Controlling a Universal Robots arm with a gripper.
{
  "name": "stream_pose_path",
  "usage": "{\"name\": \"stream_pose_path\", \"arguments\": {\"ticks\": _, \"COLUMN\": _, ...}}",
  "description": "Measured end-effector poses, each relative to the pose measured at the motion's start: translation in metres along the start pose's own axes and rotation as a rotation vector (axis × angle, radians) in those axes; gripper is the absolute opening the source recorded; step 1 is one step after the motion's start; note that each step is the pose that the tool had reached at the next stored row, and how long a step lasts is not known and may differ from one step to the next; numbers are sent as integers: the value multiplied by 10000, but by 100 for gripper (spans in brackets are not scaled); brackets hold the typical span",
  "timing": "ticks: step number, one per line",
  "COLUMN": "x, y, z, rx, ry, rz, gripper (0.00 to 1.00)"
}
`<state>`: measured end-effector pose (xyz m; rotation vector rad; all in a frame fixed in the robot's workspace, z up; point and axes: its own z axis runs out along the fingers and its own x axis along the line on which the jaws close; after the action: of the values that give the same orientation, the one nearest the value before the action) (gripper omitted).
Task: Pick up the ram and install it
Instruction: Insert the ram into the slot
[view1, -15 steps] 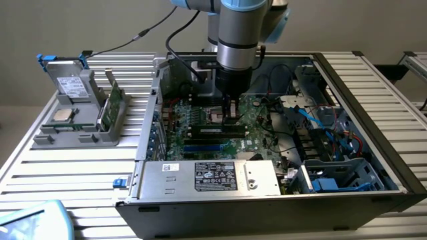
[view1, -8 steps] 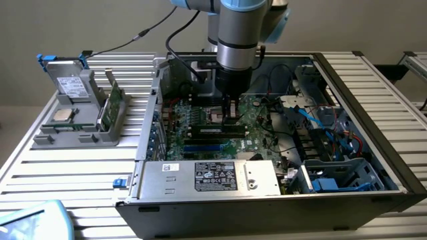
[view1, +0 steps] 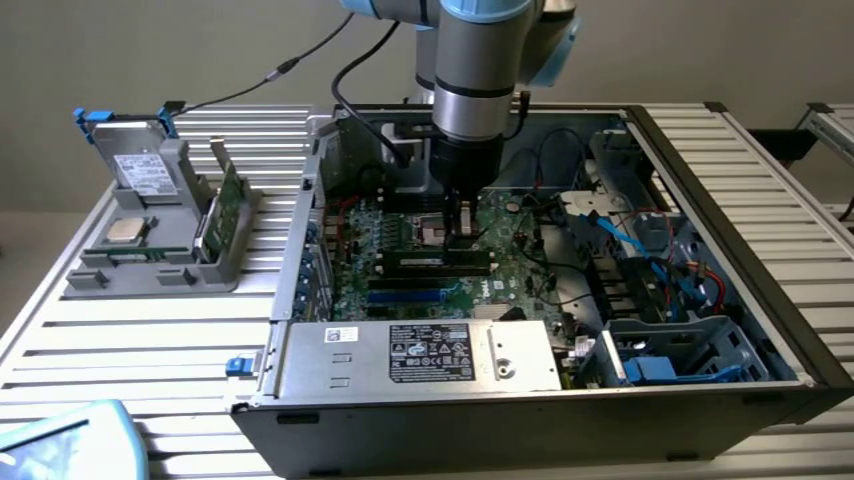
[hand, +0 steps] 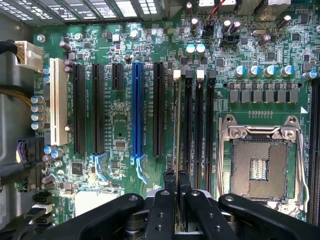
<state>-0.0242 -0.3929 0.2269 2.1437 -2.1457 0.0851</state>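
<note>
Open PC case (view1: 747, 300) on a slatted desk (view1: 134, 350), motherboard (view1: 400, 235) exposed. Arm reaches straight down into the case, gripper (view1: 463, 235) low over the memory slots.

Wrist view: gripper (hand: 176, 180) with both fingers (hand: 169, 186) clenched close together on the ram (hand: 177, 125). The ram is seen edge-on as a thin strip running away from the fingertips. It lies along the memory slot (hand: 187, 125) farthest from the CPU socket (hand: 260, 167), between that bank and a long black card slot (hand: 159, 110). A blue slot (hand: 136, 115) comes next beyond that. Cannot tell whether the ram is seated in the slot or just above it; the edge-on angle hides the gap.

Exterior view: the ram (view1: 430, 262) shows as a dark bar with a pale label directly under the fingers, near the middle of the board.

On the exterior view's left, just beside the case, a grey holder (view1: 160, 265) stands on the desk. It carries another green stick (view1: 227, 205) standing on edge and a square silver chip (view1: 124, 231).
</note>
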Motion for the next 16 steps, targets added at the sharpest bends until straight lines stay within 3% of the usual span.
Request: {"name": "stream_pose_path", "arguments": {"ticks": 16, "x": -11, "y": 0, "z": 1, "rx": 0, "ry": -4, "rz": -1, "gripper": 13}}
